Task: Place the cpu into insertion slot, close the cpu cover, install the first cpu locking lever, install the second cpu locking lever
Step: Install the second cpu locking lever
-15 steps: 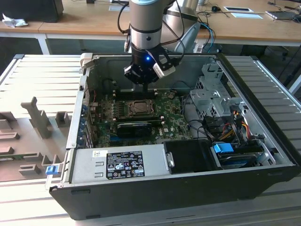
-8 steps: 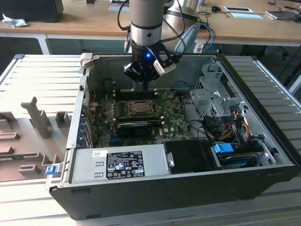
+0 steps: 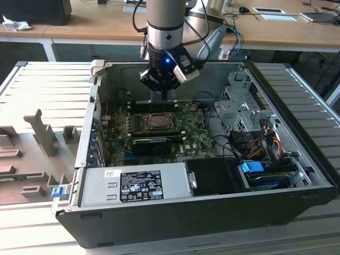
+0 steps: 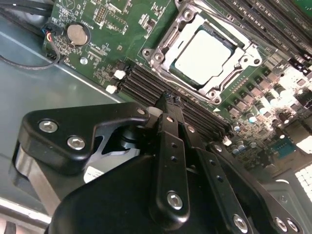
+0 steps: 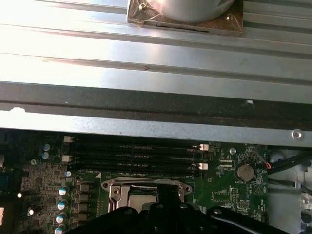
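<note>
the gripper (image 3: 163, 95) hangs inside the open black computer case (image 3: 212, 212), over the green motherboard (image 3: 196, 133) near the case's far wall, just beyond the insertion slot (image 3: 156, 121). its matte black, bolt-studded fingers (image 4: 168, 146) are pressed together into one narrow blade with nothing between them. the cpu (image 4: 204, 54) — a flat, pale silver-grey square — already lies in the socket in the second wrist view, and the cpu cover (image 4: 239, 61), a thin bright metal frame with a square window, lies flat around it. dark ribbed memory slots (image 5: 136, 153) run between the socket and the case wall, beside a round silver coin cell (image 5: 244, 171). the case sits on a ribbed grey metal worktable (image 3: 37, 85) — a pale wooden desk (image 3: 106, 21) stands behind it.
</note>
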`<state>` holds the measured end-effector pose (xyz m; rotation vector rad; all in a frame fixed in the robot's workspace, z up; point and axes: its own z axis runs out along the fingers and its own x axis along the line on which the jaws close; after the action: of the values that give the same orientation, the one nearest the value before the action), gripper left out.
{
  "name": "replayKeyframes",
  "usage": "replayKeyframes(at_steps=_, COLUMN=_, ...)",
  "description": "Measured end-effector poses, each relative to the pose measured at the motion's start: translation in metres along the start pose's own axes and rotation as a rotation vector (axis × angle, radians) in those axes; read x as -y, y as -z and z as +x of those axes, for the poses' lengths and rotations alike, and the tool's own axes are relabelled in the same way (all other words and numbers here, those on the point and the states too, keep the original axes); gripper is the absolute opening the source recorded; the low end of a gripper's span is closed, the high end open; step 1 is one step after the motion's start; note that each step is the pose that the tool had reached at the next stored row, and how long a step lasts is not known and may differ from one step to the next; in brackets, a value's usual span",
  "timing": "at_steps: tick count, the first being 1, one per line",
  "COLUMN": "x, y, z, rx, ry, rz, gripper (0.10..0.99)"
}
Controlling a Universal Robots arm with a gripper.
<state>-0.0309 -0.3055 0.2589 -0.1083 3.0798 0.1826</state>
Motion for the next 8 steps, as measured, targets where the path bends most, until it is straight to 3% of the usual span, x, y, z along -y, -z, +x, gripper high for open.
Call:
replayKeyframes(at_steps=5, x=0.0040, y=0.0027, z=0.0003, rx=-0.0001, ry=0.000, rz=0.000, gripper=0.106)
replayKeyframes(at_steps=8, x=0.0024, y=0.0175, z=-0.0006, rx=0.0001, ry=0.000, rz=0.000, gripper=0.106)
